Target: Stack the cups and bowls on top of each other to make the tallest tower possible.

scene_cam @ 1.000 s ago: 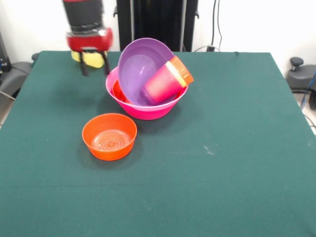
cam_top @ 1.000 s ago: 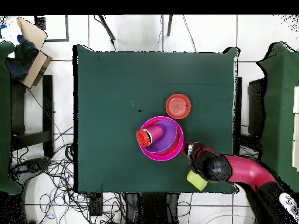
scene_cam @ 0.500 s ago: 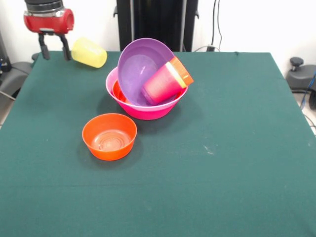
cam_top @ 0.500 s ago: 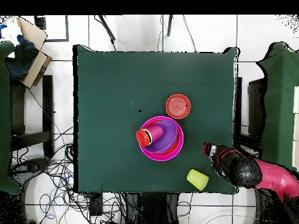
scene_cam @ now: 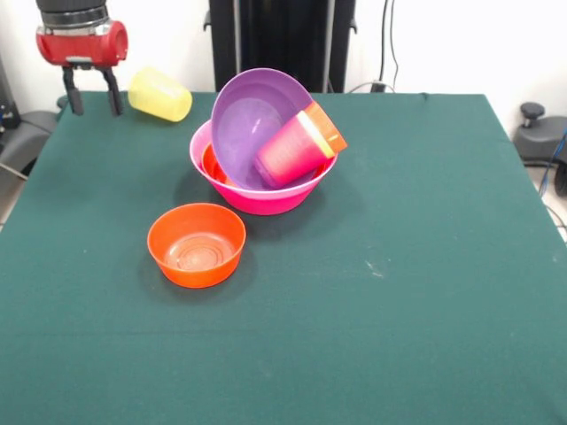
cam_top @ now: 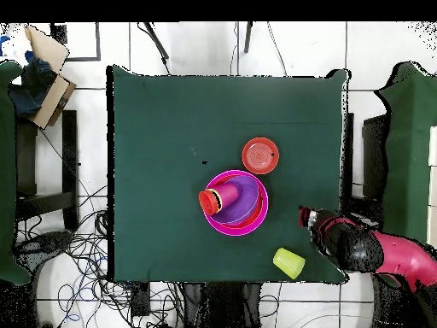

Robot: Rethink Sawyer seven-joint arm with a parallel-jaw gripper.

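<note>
My gripper (scene_cam: pixel 89 96) hangs open and empty above the table's far left corner, just left of a yellow cup (scene_cam: pixel 159 94) that lies on its side. In the overhead view the gripper (cam_top: pixel 305 217) is just inside the table's right edge, higher in the picture than the yellow cup (cam_top: pixel 288 262). The tower's big pink bowl (scene_cam: pixel 266 202) holds a tilted purple bowl (scene_cam: pixel 244 124), an orange bowl (scene_cam: pixel 211 164) under it, and a nested magenta, yellow and orange stack (scene_cam: pixel 297 146) lying on its side. A separate orange bowl (scene_cam: pixel 197 243) sits upright in front.
The pink bowl (cam_top: pixel 236 231) sits near the table's middle, with the loose orange bowl (cam_top: pixel 260 155) beside it. The robot's black pedestal (scene_cam: pixel 279 44) stands behind the far edge. The yellow cup lies close to that edge.
The gripper has drawn away from over the yellow cup, up and to the left in the front view. The cup lies where it was, now uncovered.
</note>
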